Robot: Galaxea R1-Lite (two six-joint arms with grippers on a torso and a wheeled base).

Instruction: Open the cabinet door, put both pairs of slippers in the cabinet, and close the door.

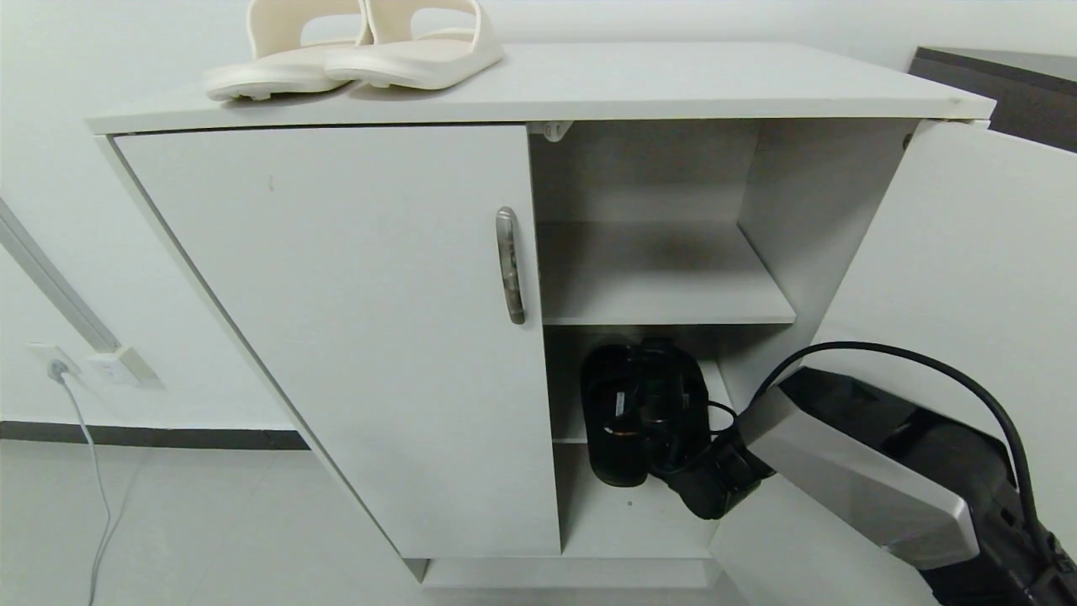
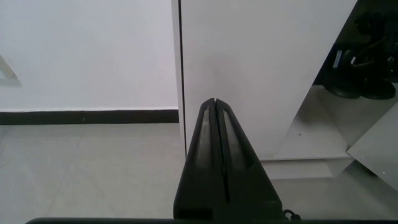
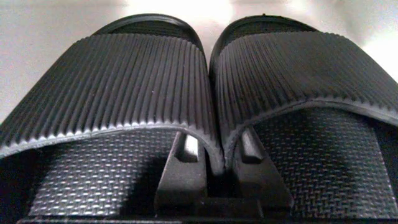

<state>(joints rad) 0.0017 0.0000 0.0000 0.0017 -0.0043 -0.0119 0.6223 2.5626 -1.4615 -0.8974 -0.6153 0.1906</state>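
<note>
Black slippers [image 1: 627,412]: down in the cabinet's [image 1: 673,80] lower compartment, under the shelf [image 1: 665,278], side by side, straps touching
Right pincer [image 3: 216,152]: mine, in there with them, fingers under both straps, clenched on the inner strap edges where the pair meets
Looks: ribbed black straps, diamond-patterned footbeds, toes pointing inward
White slippers [image 1: 353,55]: on the cabinet top, towards its left end
Right door [image 1: 968,252]: swung open
Left door [image 1: 336,320]: closed
Left pincer [image 2: 214,109]: clenched on nothing, out before the left door

Head cam looks down; all 3 share black slippers [image 1: 621,425].
</note>
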